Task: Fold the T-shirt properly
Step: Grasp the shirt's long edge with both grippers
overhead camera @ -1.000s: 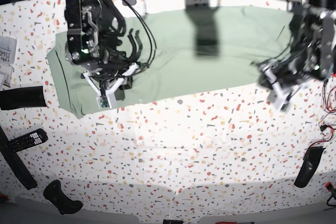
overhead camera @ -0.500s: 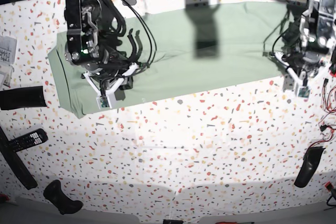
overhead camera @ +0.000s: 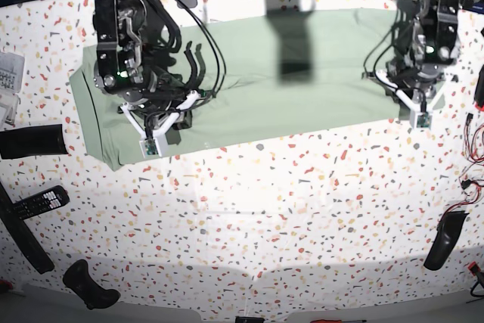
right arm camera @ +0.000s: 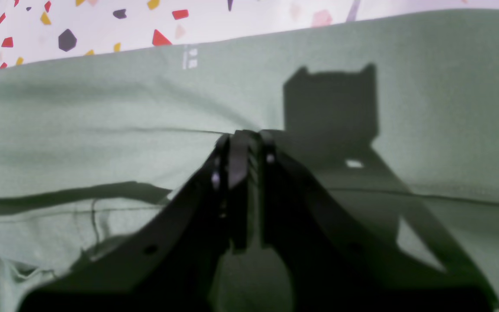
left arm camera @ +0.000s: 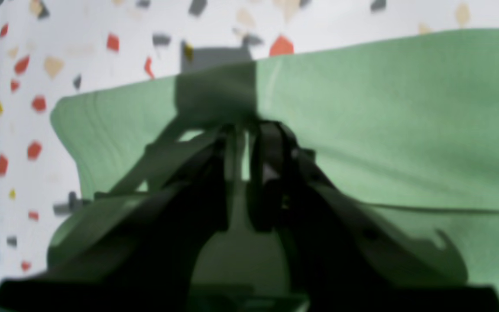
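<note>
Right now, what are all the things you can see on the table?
T-shirt: one, pale green, spread flat across the far side of the table.
Table: one, white with coloured speckles, under everything.
Remote: one, black, near the left edge in the base view.
Dark roll: one, black, left edge, above the remote.
Paper: one, white with print, far left edge.
Black handle shapes: two, one bottom left, one lower right; I cannot tell what they are.
Right gripper: one, black, shut on the T-shirt.
Left gripper: one, black, jaws nearly together over the T-shirt's corner; a grip is unclear.
</note>
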`<state>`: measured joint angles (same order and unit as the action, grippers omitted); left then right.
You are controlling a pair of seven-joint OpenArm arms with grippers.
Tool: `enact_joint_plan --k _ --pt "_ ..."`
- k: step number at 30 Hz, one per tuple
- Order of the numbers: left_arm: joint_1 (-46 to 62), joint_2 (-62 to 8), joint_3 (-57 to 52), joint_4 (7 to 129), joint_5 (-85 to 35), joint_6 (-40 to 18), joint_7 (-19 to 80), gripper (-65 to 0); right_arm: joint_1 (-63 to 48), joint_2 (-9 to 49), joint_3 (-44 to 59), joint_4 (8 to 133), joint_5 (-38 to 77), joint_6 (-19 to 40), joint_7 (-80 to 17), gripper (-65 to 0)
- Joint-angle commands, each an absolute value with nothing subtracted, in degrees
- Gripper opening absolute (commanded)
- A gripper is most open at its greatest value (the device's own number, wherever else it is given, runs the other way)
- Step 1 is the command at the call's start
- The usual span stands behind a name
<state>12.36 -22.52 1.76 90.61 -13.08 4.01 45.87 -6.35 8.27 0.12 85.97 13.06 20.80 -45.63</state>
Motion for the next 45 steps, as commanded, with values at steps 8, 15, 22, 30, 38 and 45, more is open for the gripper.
enact_joint_plan --k 8,15,22,30,38,45 --pt "13.15 -22.57 1.93 86.91 -12.71 1.41 49.60 -56.4 -6.48 8.40 -0.01 85.82 11.97 21.17 -48.86 -61.3" --pt "12.69 -22.57 1.93 83.11 -12.69 0.82 49.98 -56.8 -6.50 8.38 -0.01 85.82 11.99 21.17 -48.84 -61.3" --pt "9.74 -22.57 1.93 75.94 -13.39 -1.28 50.46 -56.8 -6.48 8.38 -0.01 85.82 12.01 21.17 -48.01 -61.3" --pt "7.62 -22.59 1.93 77.41 -15.05 -2.90 52.16 -56.8 -5.39 8.38 -0.01 85.84 12.03 21.17 -46.94 -61.3" --pt "8.38 -22.74 1.93 89.38 -14.46 -2.90 44.99 -56.8 -4.49 8.38 -0.01 85.84 12.16 21.17 -46.96 -61.3" --pt "8.40 -22.72 1.93 98.13 -14.46 -3.05 42.19 -56.8 -4.49 8.40 -0.01 85.84 12.19 21.19 -46.96 -61.3"
